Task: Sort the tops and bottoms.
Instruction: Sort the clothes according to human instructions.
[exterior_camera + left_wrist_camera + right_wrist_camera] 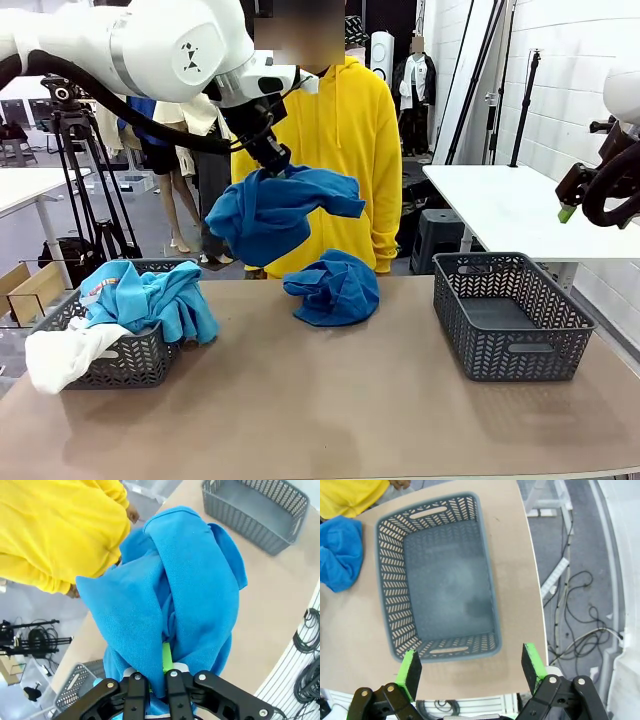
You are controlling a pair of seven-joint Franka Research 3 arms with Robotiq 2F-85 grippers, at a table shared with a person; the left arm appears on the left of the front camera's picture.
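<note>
My left gripper [275, 160] is shut on a blue garment [270, 212] that hangs bunched in the air above the table's middle; in the left wrist view the cloth [175, 595] drapes over the closed fingers [167, 656]. A second blue garment [335, 288] lies crumpled on the table at the far middle, also seen in the right wrist view [339, 552]. The left grey basket [130, 352] holds light-blue and white clothes [150, 298]. The right grey basket [510, 315] is empty. My right gripper [472, 666] is open, high above that basket [445, 585].
A person in a yellow hoodie [345, 130] stands at the far side of the table, hands [132, 514] near its edge. A white cloth [60, 358] spills over the left basket's front. A white side table [510, 205] stands at back right.
</note>
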